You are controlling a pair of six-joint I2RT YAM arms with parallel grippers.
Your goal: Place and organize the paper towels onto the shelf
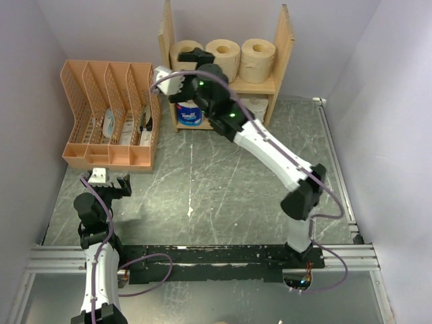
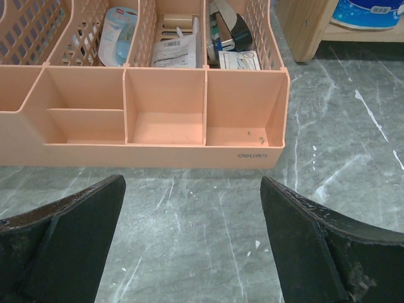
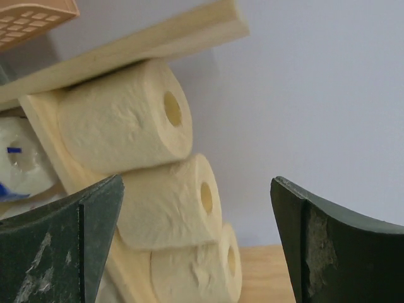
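The wooden shelf (image 1: 285,40) stands at the back. Three tan paper towels (image 1: 223,55) sit in a row on its upper tier, and the leftmost (image 1: 181,52) is partly hidden behind my right gripper (image 1: 183,73). That gripper hangs open and holds nothing in front of the shelf's left end. In the right wrist view the tan rolls (image 3: 170,202) lie between its fingers (image 3: 82,240) and beyond them. A blue-and-white roll (image 1: 190,113) and a white roll (image 1: 256,104) sit on the lower tier. My left gripper (image 1: 108,181) is open and empty over the table (image 2: 192,240).
A peach mesh file organizer (image 1: 108,115) holding small packets stands left of the shelf, directly ahead of the left gripper (image 2: 151,120). The shelf's corner (image 2: 309,31) shows at the top right of the left wrist view. Purple walls close in the table on three sides.
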